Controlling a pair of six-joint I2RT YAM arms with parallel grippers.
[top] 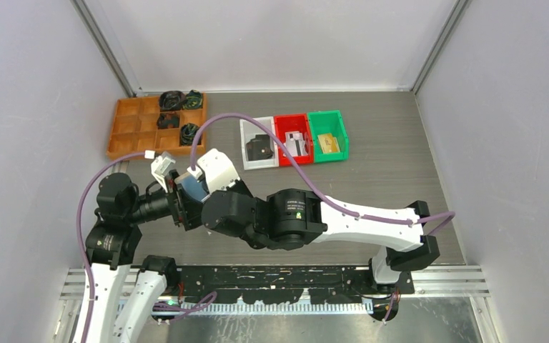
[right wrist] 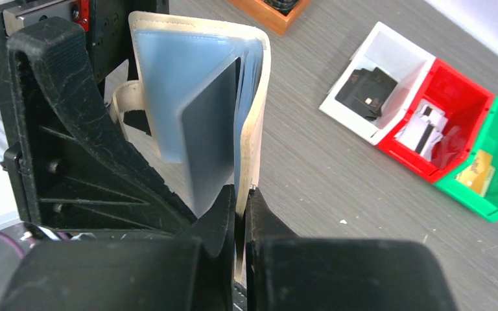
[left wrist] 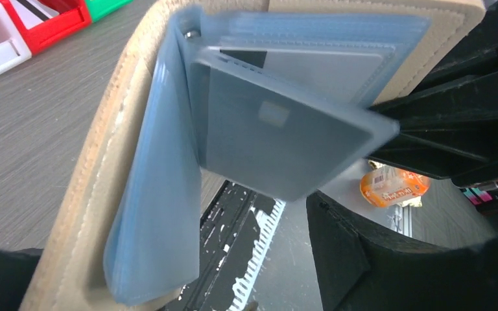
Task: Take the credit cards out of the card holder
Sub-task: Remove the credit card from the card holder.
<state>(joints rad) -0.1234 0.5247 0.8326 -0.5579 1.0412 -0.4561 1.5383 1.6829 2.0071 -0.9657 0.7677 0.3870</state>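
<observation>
The card holder [top: 194, 187] hangs open in the air between my two grippers, beige cover outside, pale blue pockets inside. My right gripper [right wrist: 241, 194] is shut on the edge of its beige cover [right wrist: 259, 116]. One blue pocket leaf stands out with a dark grey credit card [left wrist: 279, 136] inside; that leaf also shows in the right wrist view [right wrist: 211, 142]. My left gripper [left wrist: 181, 253] is open; the cover [left wrist: 97, 188] lies along its left finger and the leaf hangs between its fingers. In the top view the left gripper [top: 175, 196] faces the right gripper [top: 204, 193].
Three bins stand at the back: a white bin [top: 246, 128] with a black lump [right wrist: 366, 94], a red bin [top: 291, 120] with several cards [right wrist: 421, 126], and a green bin [top: 327, 116] with a gold card [right wrist: 473, 172]. An orange compartment tray [top: 132, 125] sits back left.
</observation>
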